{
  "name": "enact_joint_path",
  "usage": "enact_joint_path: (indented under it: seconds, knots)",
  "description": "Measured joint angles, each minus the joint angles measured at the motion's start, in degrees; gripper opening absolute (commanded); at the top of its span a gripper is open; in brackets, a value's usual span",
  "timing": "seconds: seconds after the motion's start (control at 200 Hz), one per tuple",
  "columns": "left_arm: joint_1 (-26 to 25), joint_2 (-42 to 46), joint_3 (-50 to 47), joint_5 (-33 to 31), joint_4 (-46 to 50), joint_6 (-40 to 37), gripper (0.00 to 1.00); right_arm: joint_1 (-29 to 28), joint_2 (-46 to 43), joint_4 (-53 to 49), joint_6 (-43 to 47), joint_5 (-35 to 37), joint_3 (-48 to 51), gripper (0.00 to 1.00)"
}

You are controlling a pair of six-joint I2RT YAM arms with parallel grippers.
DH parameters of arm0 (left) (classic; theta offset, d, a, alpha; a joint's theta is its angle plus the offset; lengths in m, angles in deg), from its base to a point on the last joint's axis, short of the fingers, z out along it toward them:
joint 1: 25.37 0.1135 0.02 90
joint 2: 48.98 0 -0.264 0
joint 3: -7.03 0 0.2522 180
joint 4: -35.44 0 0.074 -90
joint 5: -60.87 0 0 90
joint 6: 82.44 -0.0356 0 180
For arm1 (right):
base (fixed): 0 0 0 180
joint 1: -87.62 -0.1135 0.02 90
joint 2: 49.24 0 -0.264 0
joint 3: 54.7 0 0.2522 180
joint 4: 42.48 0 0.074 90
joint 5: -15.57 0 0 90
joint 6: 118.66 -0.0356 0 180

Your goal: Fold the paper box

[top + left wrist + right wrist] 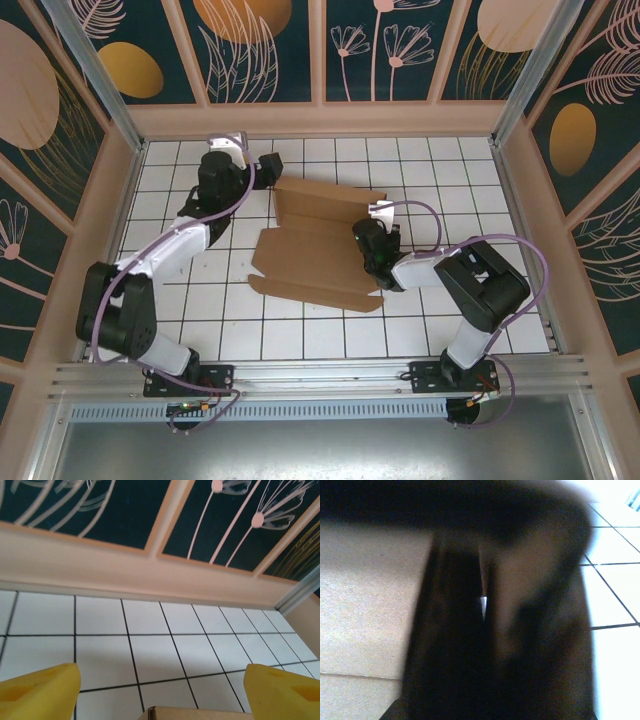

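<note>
Brown cardboard of the paper box (312,255) is lying in the middle of the worktop (452,180), and we are pinning its right side with the right hand (379,263) pinched shut, likely against sliding, while hovering the left hand (267,165) spread wide beside its far-left flap.

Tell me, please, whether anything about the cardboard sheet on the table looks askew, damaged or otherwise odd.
No tear or spill shows. The paper box lies slightly askew to the grid of the tiled table, and its far flaps appear lifted while the near part lies flat: a half-folded state, not damage.
</note>
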Motion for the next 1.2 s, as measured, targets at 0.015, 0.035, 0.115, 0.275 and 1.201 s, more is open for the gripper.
enact_joint_path:
  seconds: [0.015,0.035,0.115,0.275,1.201]
  knots:
    - [0.13,-0.68,0.22,0.5,0.13,0.09,0.8,0.0,0.0,0.0,0.02,-0.04,0.0,0.0]
    - [0.26,-1.53,0.42,1.14,0.28,0.28,0.8,0.0,0.0,0.04,0.02,-0.13,0.0,0.0]
    - [0.68,-4.68,0.55,4.0,0.66,1.22,0.76,0.07,0.0,0.37,0.04,-0.33,0.11,0.0]
    - [0.96,-8.0,-0.96,8.28,-0.02,3.76,0.71,0.09,0.02,0.44,0.31,-0.37,0.11,0.0]
    - [1.18,-9.14,-10.75,9.97,-18.53,13.84,0.56,9.51,-32.17,-8.41,-1.53,-35.06,4.98,0.59]
